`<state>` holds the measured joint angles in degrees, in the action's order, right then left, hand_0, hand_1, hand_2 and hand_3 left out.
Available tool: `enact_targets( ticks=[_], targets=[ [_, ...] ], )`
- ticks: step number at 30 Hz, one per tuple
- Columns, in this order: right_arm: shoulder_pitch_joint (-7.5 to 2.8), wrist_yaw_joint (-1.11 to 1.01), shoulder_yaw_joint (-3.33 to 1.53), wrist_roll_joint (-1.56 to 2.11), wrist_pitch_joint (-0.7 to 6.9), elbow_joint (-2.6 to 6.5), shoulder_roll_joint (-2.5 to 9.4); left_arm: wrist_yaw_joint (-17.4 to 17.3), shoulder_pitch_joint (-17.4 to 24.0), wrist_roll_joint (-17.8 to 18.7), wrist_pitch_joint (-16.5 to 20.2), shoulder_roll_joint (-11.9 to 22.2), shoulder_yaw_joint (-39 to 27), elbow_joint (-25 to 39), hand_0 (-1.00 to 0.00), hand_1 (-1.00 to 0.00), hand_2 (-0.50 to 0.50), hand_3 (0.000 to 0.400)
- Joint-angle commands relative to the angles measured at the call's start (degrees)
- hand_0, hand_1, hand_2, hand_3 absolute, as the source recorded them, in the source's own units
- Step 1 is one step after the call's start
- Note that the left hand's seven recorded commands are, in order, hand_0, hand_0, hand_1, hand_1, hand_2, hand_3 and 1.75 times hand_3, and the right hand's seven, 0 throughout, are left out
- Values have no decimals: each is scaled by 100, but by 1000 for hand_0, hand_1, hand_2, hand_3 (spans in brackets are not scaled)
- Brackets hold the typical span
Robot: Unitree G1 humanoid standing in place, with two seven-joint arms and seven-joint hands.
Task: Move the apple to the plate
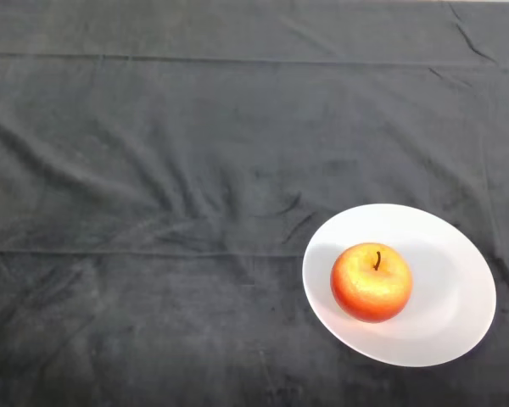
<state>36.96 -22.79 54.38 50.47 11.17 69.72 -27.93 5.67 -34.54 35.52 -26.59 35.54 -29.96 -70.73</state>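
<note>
Since the apple (371,282) already sits upright on the white plate (458,322), a little left of the plate's middle with its stem pointing up, you can judge the move as done. That plate lies near the front right corner of the cloth-covered table (153,170). Your left hand does not show anywhere, so you cannot tell whether it is released or clenched. If anything remains, it is only to keep the arm clear of the plate's near rim, as a knock there could roll the apple off.
</note>
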Motion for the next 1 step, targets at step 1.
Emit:
enact_targets(
  ticks=[1],
  targets=[
    [89,-15,22,101,-48,3,-112,-48,76,-130,85,47,-67,156,0,0,0,0]
  ],
)
